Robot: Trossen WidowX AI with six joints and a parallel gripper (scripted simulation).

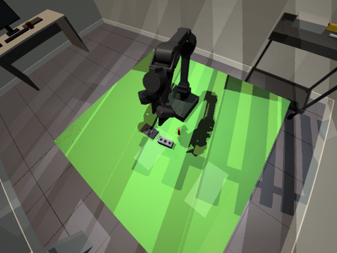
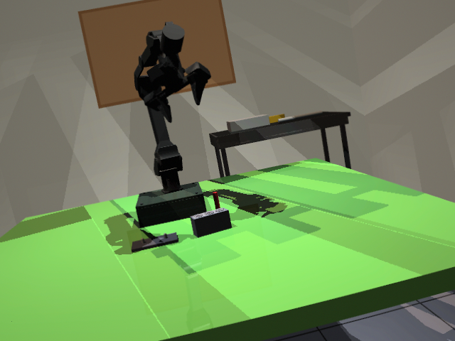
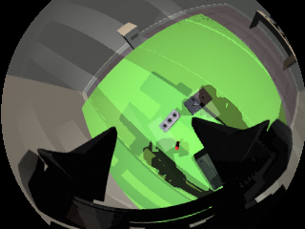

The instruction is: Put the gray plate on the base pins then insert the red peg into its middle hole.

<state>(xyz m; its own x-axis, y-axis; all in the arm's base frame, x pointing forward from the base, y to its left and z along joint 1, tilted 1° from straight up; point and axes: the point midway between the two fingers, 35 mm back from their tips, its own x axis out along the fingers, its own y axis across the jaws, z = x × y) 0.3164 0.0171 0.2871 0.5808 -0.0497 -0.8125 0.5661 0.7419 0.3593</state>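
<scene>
Zero placements done: I hold my black two-fingered gripper (image 1: 156, 118) (image 2: 183, 112) (image 3: 154, 125) spread, empty; both the gray three-holed rectangular plate (image 1: 164, 145) (image 2: 212, 224) (image 3: 172, 117), at four o'clock from the flat gray two-pinned base (image 1: 155, 133) (image 2: 158, 241) (image 3: 194, 104) in top view, and red cylindrical peg (image 1: 178, 132) (image 2: 215, 199) (image 3: 177, 146) remain.

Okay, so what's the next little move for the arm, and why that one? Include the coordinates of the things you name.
I'd probably bring the open gripper (image 1: 157, 118) (image 2: 184, 113) (image 3: 154, 125) down over the three-holed gray plate (image 1: 165, 142) (image 2: 212, 222) (image 3: 165, 126). It hovers high with nothing between its fingers, and the plate sits beside the two-pin base (image 1: 154, 133) (image 2: 160, 240) (image 3: 191, 106), so that likely comes before the red peg (image 1: 178, 132) (image 2: 215, 199) (image 3: 177, 146).
</scene>
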